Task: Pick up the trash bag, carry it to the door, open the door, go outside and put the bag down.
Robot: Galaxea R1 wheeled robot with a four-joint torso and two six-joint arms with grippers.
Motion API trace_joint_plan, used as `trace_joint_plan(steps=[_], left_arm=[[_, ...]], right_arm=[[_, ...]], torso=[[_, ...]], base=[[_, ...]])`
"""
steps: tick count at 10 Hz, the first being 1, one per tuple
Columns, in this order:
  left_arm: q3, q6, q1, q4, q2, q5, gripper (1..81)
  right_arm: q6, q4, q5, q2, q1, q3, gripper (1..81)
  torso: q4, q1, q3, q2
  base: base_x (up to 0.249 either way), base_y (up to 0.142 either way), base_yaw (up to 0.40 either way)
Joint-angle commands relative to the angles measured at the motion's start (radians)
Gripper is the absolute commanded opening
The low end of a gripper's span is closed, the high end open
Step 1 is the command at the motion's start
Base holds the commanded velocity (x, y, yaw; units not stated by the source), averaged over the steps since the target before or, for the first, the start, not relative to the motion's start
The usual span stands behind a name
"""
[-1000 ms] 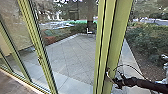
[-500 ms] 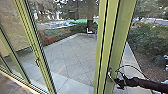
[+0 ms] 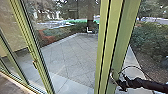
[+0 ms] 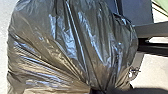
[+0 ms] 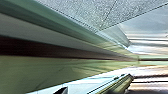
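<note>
Moved since the earlier frame: right gripper (image 3: 117, 80), slightly to the robot's right, door (image 3: 107, 37) still just beside it. Door, one: green, smooth, straight-ribbed, dark grooves between ribs. Bag (image 4: 70, 47), one: glossy dark plastic, bulging, creases drawn together at the left gripper (image 4: 97, 90). State of both grippers: how far open, cannot tell; the right one's hold on the door, likewise. Cable (image 3: 132, 66), one: thin, black, arched above the right gripper. Posts (image 3: 31, 50), three: green, narrower, well to its left. Paving (image 3: 70, 52): grey, diagonal-jointed, open room beyond it and leftward, pale-edged. Shrubs (image 3: 147, 37): leafy, beyond it, rightward.
</note>
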Motion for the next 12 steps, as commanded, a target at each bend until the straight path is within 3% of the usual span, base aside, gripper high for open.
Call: trace_joint_plan(steps=[1,3,7,8,9,12], left_arm=[[0.003,0.0,-0.031,-0.013,-0.008,0.082,1.0],[0.003,0.0,-0.031,-0.014,-0.007,0.082,1.0],[0.003,0.0,-0.031,-0.013,-0.005,0.082,1.0],[0.003,0.0,-0.031,-0.013,-0.007,0.082,1.0],[0.003,0.0,-0.031,-0.014,-0.007,0.082,1.0],[0.003,0.0,-0.026,-0.014,-0.01,0.082,1.0]], right_arm=[[0.039,-0.022,-0.015,-0.025,0.177,0.02,81.1],[0.044,-0.1,-0.064,-0.068,0.212,0.065,81.1],[0.038,-0.183,-0.163,-0.176,0.328,0.087,81.1],[0.036,-0.232,-0.23,-0.196,0.359,0.101,81.1],[0.038,-0.265,-0.275,-0.202,0.388,0.102,81.1],[0.036,-0.312,-0.325,-0.215,0.457,0.093,81.1]], torso=[[0.0,0.0,0.0,0.0],[0.0,0.002,-0.001,0.001],[0.0,0.004,-0.003,0.004],[0.0,0.004,-0.003,0.004],[0.0,0.004,-0.003,0.004],[0.0,0.004,-0.004,0.004]], base=[[0.0,0.0,0.0],[0.0,0.0,0.0],[0.0,0.0,0.0],[0.0,0.0,0.0],[0.0,0.0,0.0],[0.0,0.0,0.0]])
